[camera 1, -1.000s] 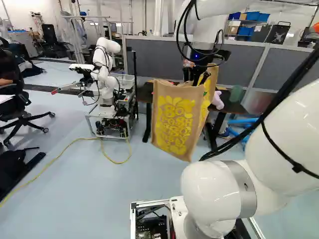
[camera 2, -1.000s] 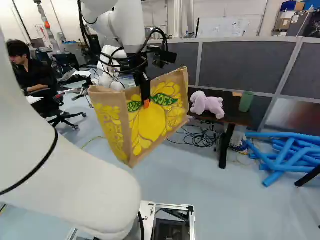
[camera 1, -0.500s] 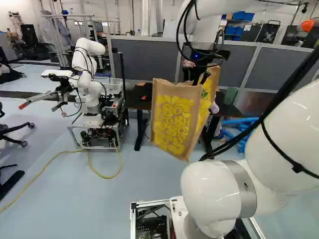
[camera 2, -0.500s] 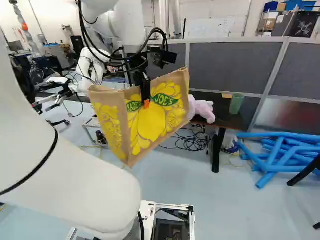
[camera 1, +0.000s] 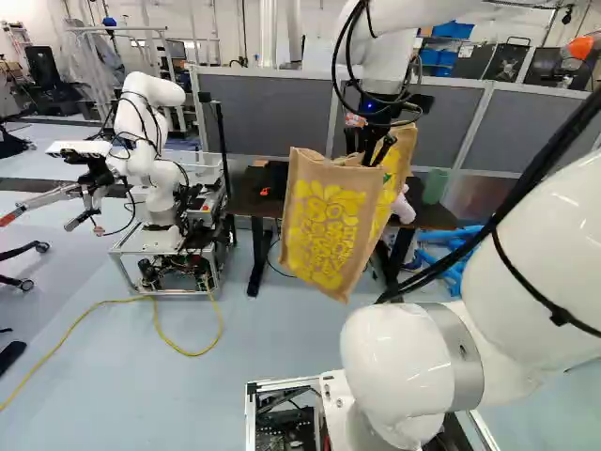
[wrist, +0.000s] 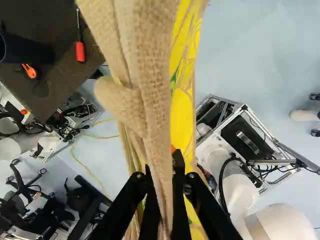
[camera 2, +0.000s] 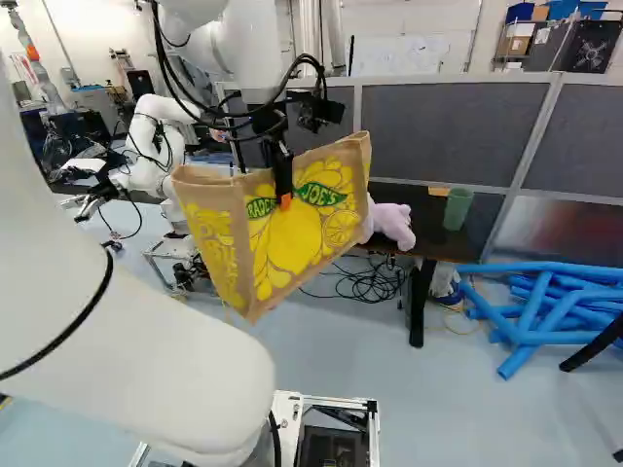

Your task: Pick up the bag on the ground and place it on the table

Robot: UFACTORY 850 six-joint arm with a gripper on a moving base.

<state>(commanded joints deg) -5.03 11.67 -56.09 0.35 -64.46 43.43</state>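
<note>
The tan, rough cloth bag with big yellow and green pictures (camera 2: 292, 236) hangs in the air at twelve o'clock from the base. It is off the floor and not on the long dark table (camera 1: 246, 201), which is behind it, from twelve to one o'clock.

The black gripper with two fingers and orange pads (wrist: 160, 175) is pinching the bag's top, with one finger on each side of the cloth.

The bottom of the bag hangs lower than the table top. If the bag goes ahead like that, it could bump the table's edge and bend, or get pulled out of the pinch. So I think it should go up first. It is held in just one small spot, so a quick move could make it swing or slip. If it comes down toward one o'clock, it could push over the pink soft toy (camera 2: 392, 222) or the green cup (camera 2: 458, 208). Let go too soon, it could flop over, because the cloth looks soft.

The bag looks wide and boxy, with a flat side that has a yellow print. It hangs crooked, with one bottom corner pointing down. Near the fingers the cloth is squeezed into folds. I can't tell if anything is inside.
</note>
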